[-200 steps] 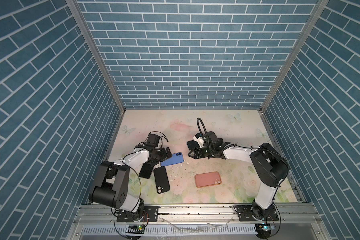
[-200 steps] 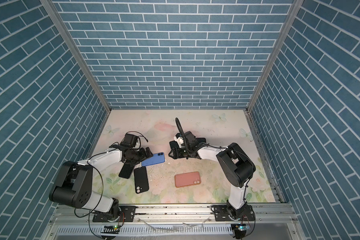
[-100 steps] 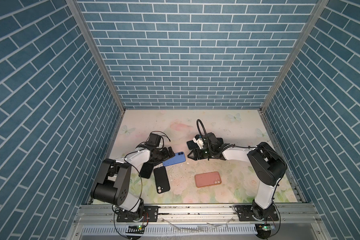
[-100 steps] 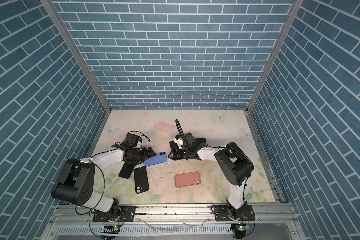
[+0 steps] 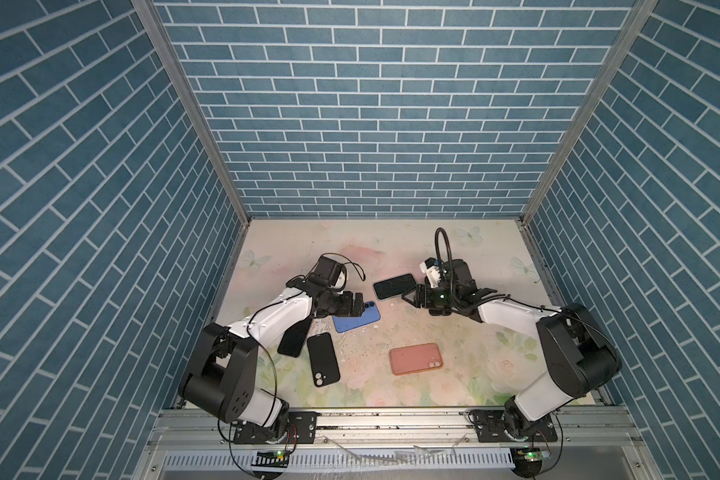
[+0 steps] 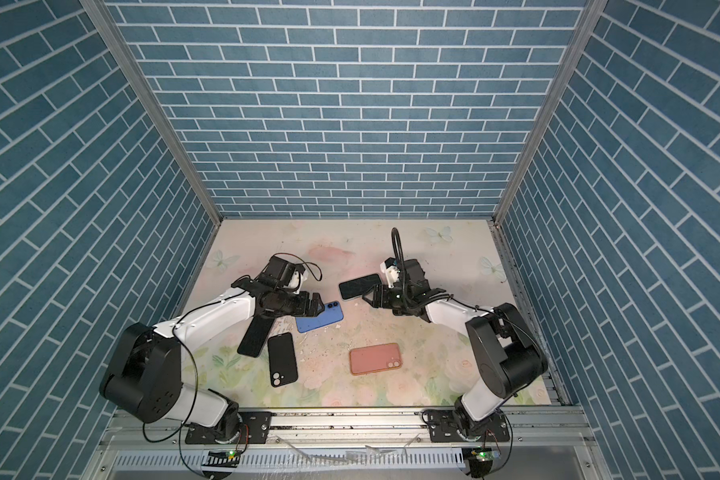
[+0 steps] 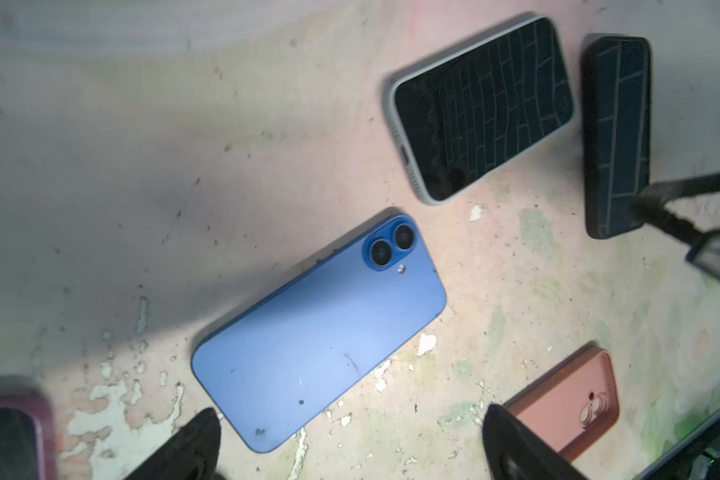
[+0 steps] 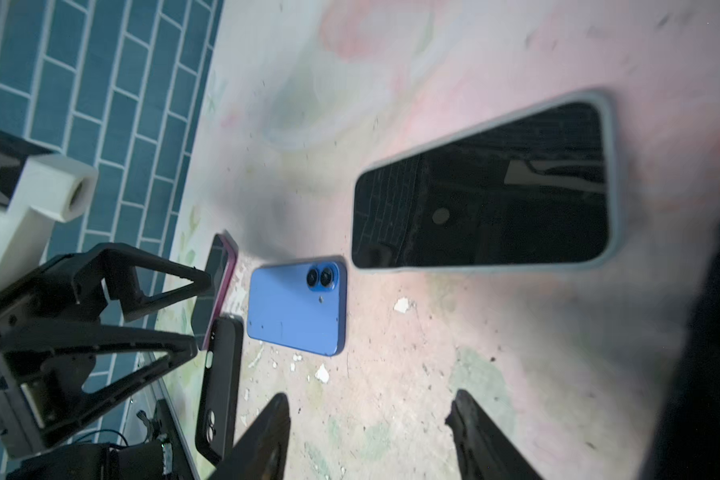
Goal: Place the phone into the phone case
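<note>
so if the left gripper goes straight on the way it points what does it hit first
Probably the blue phone, lying flat right ahead of the left gripper, whose fingers stand open; its height above the phone is unclear.

The blue phone (image 5: 356,322), black case (image 5: 323,365), salmon-pink case (image 5: 416,358), black-screened phone (image 5: 395,286) in a pale grey rim and dark purple-rimmed phone (image 5: 292,345) sit on a tabletop (image 5: 433,237) of pale pink-green flowers and butterflies, within walls (image 5: 371,124) of teal brick with white lines.
</note>
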{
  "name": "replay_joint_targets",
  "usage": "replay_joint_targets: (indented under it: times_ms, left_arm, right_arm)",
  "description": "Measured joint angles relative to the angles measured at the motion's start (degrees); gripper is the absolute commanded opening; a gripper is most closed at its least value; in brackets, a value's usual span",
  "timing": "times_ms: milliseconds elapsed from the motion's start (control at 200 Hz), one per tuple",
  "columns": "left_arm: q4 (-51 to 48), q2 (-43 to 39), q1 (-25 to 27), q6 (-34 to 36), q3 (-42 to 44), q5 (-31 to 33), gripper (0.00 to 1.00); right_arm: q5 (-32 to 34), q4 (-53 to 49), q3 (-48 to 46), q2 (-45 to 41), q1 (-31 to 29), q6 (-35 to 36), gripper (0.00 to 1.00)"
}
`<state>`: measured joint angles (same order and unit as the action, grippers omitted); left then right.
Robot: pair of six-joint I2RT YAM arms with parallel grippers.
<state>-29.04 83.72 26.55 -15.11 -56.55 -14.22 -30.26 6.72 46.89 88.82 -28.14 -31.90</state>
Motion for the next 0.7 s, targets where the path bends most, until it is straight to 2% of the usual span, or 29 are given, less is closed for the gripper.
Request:
replay_joint_targets:
  times_ms: [175, 340, 495, 700]
  left_arm:
    - [-5.0, -1.9, 2.7, 18.8, -5.1, 0.4, 1.00]
    - [-13.2, 4.7, 2.7, 32.7, -11.4, 1.5, 1.00]
    - [-17.1, 9.4, 2.7, 40.7, -12.5, 4.2, 1.00]
    - [-17.6, 12.1, 2.7, 46.0, -12.4, 7.6, 1.00]
  right_arm:
    - [-0.4, -4.0, 0.0, -4.9, 3.0, 1.8, 0.63]
    - [-0.9, -5.7, -0.1, -6.9, 4.2, 2.6, 0.63]
    - [-1.8, -5.8, -1.1, -7.4, 4.4, 3.4, 0.62]
    - [-3.9, -5.9, -1.7, -6.3, 4.5, 3.4, 0.61]
